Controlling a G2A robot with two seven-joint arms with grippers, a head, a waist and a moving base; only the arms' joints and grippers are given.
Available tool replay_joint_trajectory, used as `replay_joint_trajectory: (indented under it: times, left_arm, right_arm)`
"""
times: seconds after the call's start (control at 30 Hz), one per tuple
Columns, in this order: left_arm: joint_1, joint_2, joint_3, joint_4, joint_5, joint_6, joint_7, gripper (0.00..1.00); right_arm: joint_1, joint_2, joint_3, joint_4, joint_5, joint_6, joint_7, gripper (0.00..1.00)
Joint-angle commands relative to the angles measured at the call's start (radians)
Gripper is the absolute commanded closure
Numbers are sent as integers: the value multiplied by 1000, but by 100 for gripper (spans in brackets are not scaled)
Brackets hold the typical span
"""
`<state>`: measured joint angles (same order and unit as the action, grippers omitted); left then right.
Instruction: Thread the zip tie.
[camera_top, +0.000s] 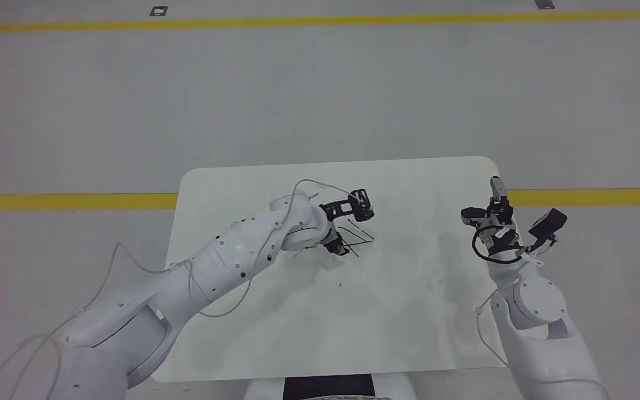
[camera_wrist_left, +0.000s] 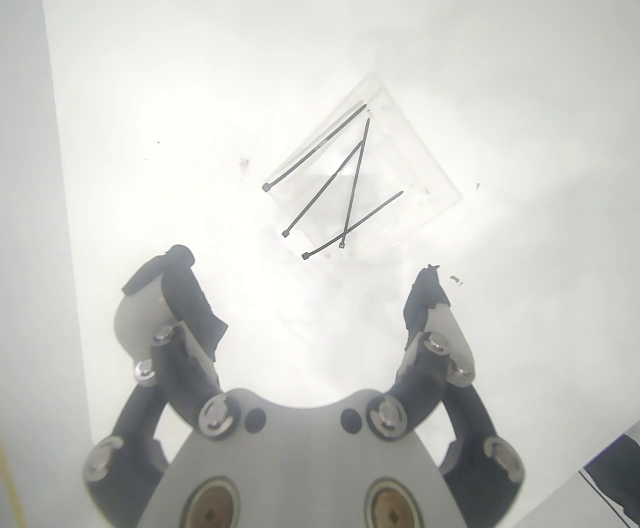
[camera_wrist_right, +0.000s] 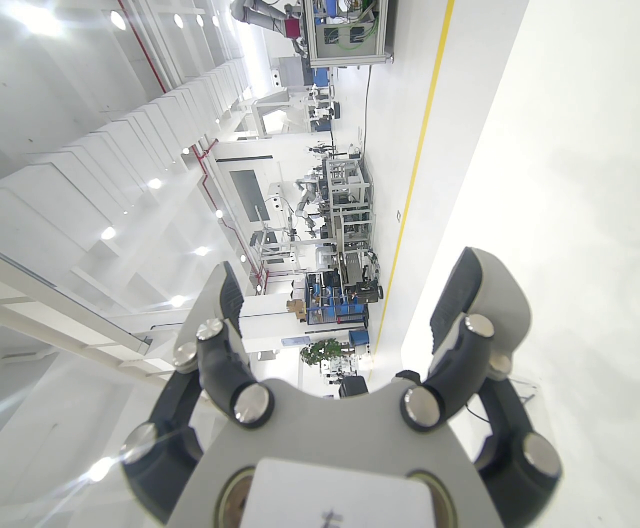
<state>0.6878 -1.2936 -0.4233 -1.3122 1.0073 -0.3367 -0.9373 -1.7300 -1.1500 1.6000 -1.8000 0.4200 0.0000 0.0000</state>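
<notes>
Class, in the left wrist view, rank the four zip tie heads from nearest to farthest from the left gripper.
1. Outer crossed tie's head, directly ahead of the left gripper.
2. Other crossed tie's head and middle tie's head, flanking it: too close to call.
3. Edge tie's head, at the clear tray's corner, farthest.

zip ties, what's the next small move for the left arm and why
Probably lower the left gripper onto the lone zip tie near the clear tray's edge: its fingers are open and empty, and that tie lies apart while others cross.
</notes>
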Motion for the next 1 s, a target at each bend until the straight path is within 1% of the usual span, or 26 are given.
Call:
replay_joint_trajectory:
  times: [0.0, 0.17, 0.23, 0.33, 0.37, 0.43, 0.47, 0.5, 0.6, 0.7, 0.73, 0.77, 0.97]
  left_arm:
    - [0, 0, 0, 0, 0, 2, 0, 0]
    - [0, 0, 0, 0, 0, 2, 0, 0]
    - [2, 3, 1, -4, 25, -3, 30, 0]
    - [-1, 8, 24, -12, 44, -3, 34, 0]
    - [-2, 10, 31, -16, 44, -3, 38, 23]
    - [-8, 13, 41, -20, 42, -3, 45, 45]
    - [-11, 15, 46, -23, 42, -3, 47, 52]
    - [-13, 16, 51, -25, 41, -3, 48, 56]
    - [-23, 20, 67, -30, 36, -3, 52, 62]
    - [-37, 24, 90, -33, 30, -3, 59, 65]
    - [-42, 25, 96, -33, 25, -3, 59, 69]
    - [-48, 26, 105, -31, 18, -3, 60, 71]
    - [-87, 26, 163, -26, -9, -3, 72, 69]
  right_arm:
    - [0, 0, 0, 0, 0, 0, 0, 0]
    - [0, 0, 0, 0, 0, 0, 0, 0]
    - [0, 0, 0, 0, 0, 0, 0, 0]
    - [0, 0, 0, 0, 0, 0, 0, 0]
    - [0, 0, 0, 0, 0, 0, 0, 0]
    - [0, 0, 0, 0, 0, 0, 0, 0]
    - [0, 0, 0, 0, 0, 0, 0, 0]
    - [0, 0, 0, 0, 0, 0, 0, 0]
    - [0, 0, 0, 0, 0, 0, 0, 0]
    - [0, 0, 0, 0, 0, 0, 0, 0]
    - [0, 0, 0, 0, 0, 0, 0, 0]
    - [0, 0, 0, 0, 0, 0, 0, 0]
    - [0, 0, 0, 0, 0, 0, 0, 0]
